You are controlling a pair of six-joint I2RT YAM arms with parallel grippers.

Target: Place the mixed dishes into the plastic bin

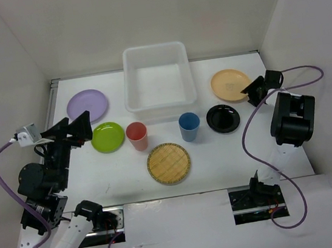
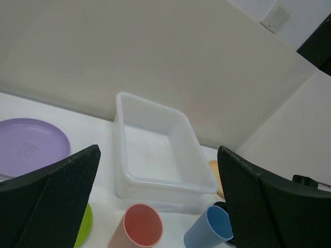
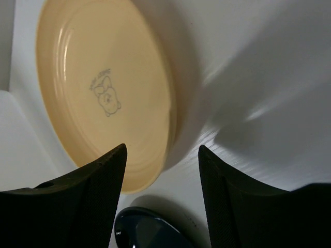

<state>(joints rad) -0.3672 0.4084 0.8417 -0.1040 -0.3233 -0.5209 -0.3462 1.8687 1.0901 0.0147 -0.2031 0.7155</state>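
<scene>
With right gripper and left gripper both spread, pinch the stiff, light, likely slick orange plate by its rim.

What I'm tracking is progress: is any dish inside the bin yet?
No, the top view shows the bin with nothing on its bare white floor.

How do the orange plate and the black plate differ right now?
The orange plate is pale orange with a small print in its centre; the black plate is plain glossy black. The orange plate looks wider than the black plate. The open right gripper is at the orange plate's rim; nothing is at the black plate. Both are round, lie flat on the table, outside the bin on its right.
</scene>
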